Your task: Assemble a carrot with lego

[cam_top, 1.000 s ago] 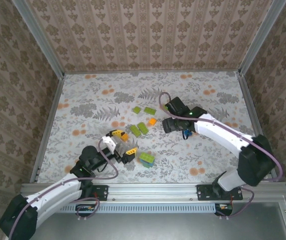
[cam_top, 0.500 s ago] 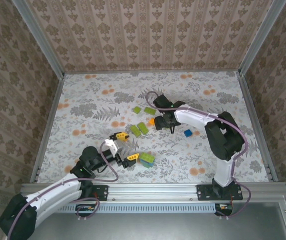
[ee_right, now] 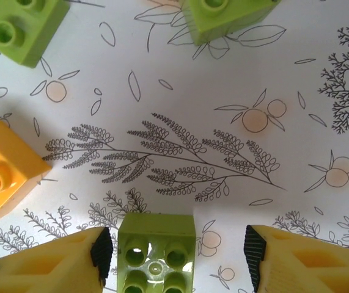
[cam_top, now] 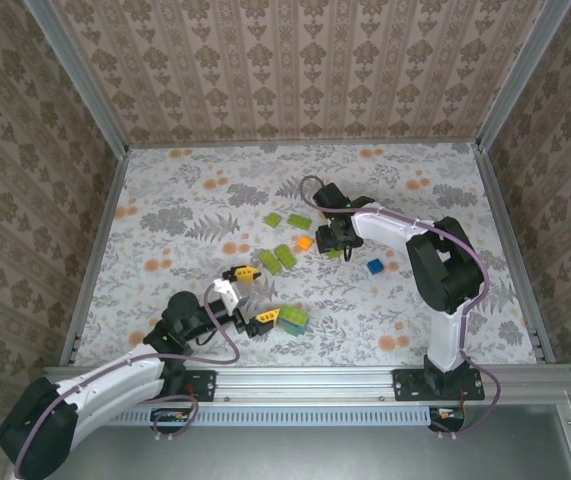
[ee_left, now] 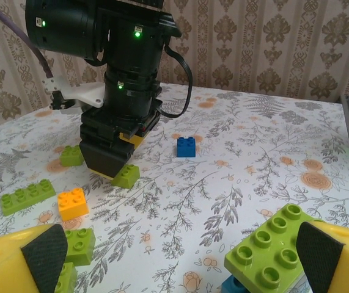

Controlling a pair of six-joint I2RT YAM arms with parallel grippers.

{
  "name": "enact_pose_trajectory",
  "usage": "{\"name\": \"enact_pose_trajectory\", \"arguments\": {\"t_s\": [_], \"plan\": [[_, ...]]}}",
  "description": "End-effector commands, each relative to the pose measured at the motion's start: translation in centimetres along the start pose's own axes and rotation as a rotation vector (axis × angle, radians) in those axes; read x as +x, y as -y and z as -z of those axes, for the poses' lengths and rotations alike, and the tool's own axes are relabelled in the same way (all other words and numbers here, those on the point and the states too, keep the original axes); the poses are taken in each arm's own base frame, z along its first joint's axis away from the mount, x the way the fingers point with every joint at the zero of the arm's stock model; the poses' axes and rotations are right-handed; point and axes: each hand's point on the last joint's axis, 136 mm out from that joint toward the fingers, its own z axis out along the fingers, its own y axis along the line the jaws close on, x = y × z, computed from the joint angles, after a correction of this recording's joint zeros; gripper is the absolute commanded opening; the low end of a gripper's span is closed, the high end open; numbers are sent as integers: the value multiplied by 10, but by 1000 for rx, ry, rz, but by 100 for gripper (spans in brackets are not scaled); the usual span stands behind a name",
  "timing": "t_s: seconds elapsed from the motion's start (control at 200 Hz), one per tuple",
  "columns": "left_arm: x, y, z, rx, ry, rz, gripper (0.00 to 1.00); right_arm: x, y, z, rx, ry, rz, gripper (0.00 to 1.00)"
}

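Lego bricks lie loose on the floral table. My right gripper points straight down, open, its jaws either side of a small lime brick that lies studs up. The left pad is at the brick's side and a gap remains before the right pad. An orange brick lies just to the left of it. The carrot is a lime brick on a blue one, just right of my left gripper. That gripper is wide open and holds nothing, with the cluster by its right finger.
A blue brick lies right of the right gripper. Lime bricks sit at the back and in the middle. Patterned walls and metal rails ring the table.
My right gripper moved left from above the blue brick to the lime brick by the orange one, and its jaws have narrowed. The left gripper crept slightly toward the lime-on-blue cluster.
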Motion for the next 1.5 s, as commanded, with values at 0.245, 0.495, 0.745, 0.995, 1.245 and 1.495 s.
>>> {"name": "enact_pose_trajectory", "arguments": {"t_s": [0.245, 0.495, 0.745, 0.995, 1.245, 1.495], "plan": [[3, 1, 0, -4, 9, -22, 100, 15, -5, -17, -58, -67, -31, 58], [5, -1, -1, -15, 2, -20, 100, 12, -7, -20, -72, -54, -35, 57], [6, 2, -2, 2, -1, -20, 100, 15, -4, -19, -62, -67, -36, 52], [6, 9, -2, 44, 4, -27, 100, 24, -1, -22, -54, -86, -37, 49], [7, 23, -5, 125, -3, -33, 100, 30, 1, -24, -49, -99, -38, 43], [15, 42, -7, 224, -31, -33, 100, 34, 3, -22, -46, -102, -43, 40]]}}
